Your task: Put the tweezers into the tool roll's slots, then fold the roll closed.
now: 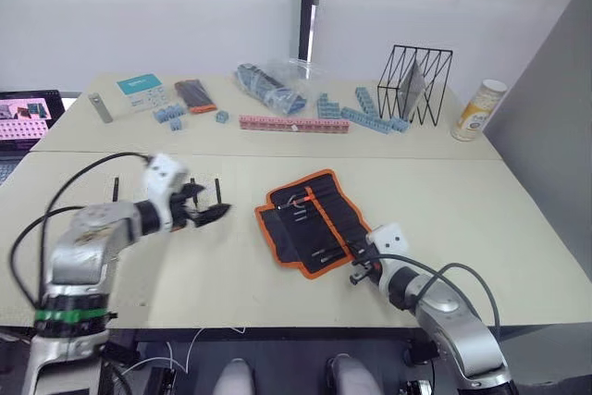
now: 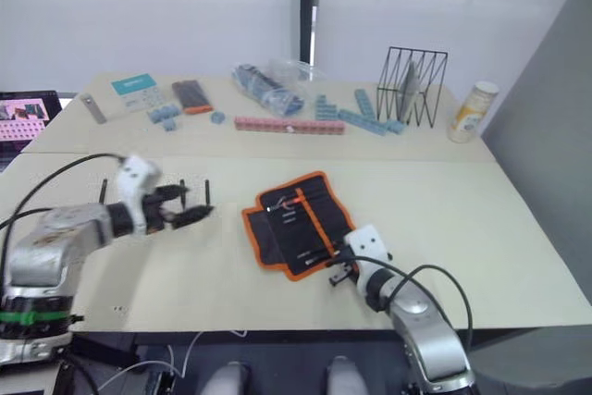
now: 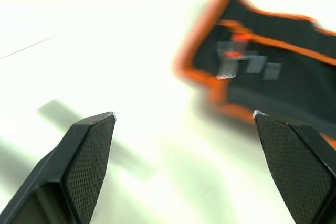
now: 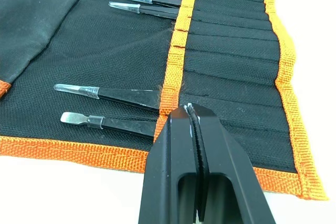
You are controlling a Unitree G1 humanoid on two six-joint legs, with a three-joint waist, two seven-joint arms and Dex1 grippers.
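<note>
Blue blocks point(image 1: 361, 116) behind tool roll point(image 1: 314, 219)

One tool roll point(image 1: 313, 220) lies open on the bench point(image 1: 481, 219), and five tweezers point(image 4: 113, 94) can be counted sticking out of its slots point(image 4: 231, 66) — two near the close edge, three farther along. Two tools show: the left tool point(image 1: 205, 207) and the right tool point(image 4: 192, 116). At the far side stand one wire rack point(image 1: 415, 85) and one bottle point(image 1: 479, 109) — also one pink block strip point(image 1: 293, 124).
</note>
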